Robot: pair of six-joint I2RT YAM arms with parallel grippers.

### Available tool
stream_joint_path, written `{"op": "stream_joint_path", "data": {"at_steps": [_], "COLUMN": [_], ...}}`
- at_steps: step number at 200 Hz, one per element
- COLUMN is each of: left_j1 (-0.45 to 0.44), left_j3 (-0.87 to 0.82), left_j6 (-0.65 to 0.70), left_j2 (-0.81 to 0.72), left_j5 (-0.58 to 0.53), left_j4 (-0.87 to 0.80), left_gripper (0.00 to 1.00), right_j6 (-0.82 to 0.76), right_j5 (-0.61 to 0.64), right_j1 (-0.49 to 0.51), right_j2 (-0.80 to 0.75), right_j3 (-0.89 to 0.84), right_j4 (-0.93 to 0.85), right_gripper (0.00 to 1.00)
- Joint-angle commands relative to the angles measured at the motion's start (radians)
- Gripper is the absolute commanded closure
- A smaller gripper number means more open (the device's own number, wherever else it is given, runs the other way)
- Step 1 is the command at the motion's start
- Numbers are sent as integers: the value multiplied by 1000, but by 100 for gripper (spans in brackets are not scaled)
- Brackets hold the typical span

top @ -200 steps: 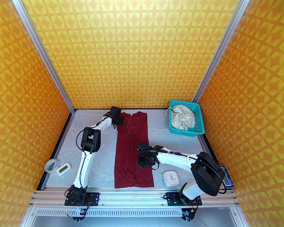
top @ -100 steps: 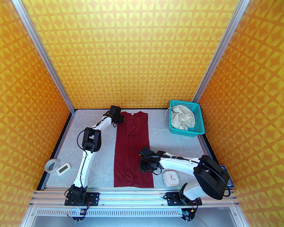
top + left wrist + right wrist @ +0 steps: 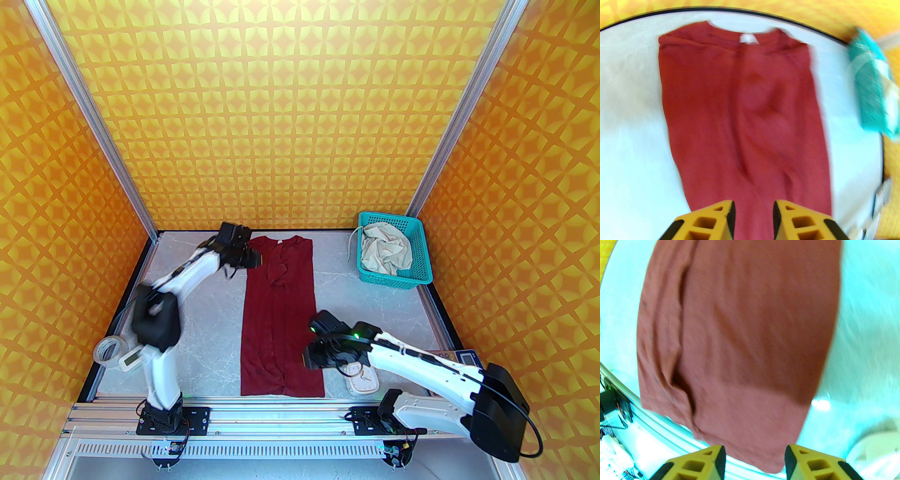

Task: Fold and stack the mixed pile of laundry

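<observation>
The dark maroon shirt (image 3: 276,318) lies flat on the table as a long narrow strip, collar at the far end. It also appears in the left wrist view (image 3: 740,105) and the right wrist view (image 3: 745,322). My left gripper (image 3: 256,258) hovers at the shirt's far left shoulder; its yellow fingers (image 3: 712,218) stand apart with nothing between them. My right gripper (image 3: 307,362) sits at the shirt's near right edge, open (image 3: 754,460) and empty. The cream shorts (image 3: 384,248) lie crumpled in the teal basket (image 3: 419,267).
A tape roll (image 3: 108,349) and a small white digital timer (image 3: 132,358) lie near the left arm. A white clock (image 3: 363,380) lies partly under the right arm, and a scale (image 3: 468,358) sits behind it. The basket stands at the far right corner.
The left gripper has opened, letting go of the shirt's shoulder, and drawn a little left as its elbow swung down. The right gripper has pulled back from over the shirt to its right edge.
</observation>
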Motion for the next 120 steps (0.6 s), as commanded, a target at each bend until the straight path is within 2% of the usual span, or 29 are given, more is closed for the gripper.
{"op": "stream_joint_path", "data": {"at_steps": [1,20,52,73,79,91,120], "left_j1": [-33,-85,-210,-278,-285,-357,-429], "left_j3": [-276,-476,-684,-794,-824,-865,-917], "left_j6": [-115,-192,-339,-430,-458,-507,-573], "left_j2": [-171,-345,-566,-677,-695,-725,-750], "left_j5": [-53,-71,-77,-17,5,13,11], "left_j4": [-10,-89,-238,-237,-223,-208,-205], "left_gripper": [64,55,51,48,47,45,47], "right_j6": [58,88,119,113,116,120,130], "right_j5": [-74,-122,-159,-178,-186,-201,-215], "right_j1": [-32,-63,-73,-73,-74,-73,-73], "right_j2": [-66,-118,-111,-70,-59,-40,-9], "right_j3": [-77,-140,-180,-187,-192,-202,-219], "right_j4": [-54,-27,29,68,83,109,149], "right_gripper": [50,49,49,49,49,49,49]}}
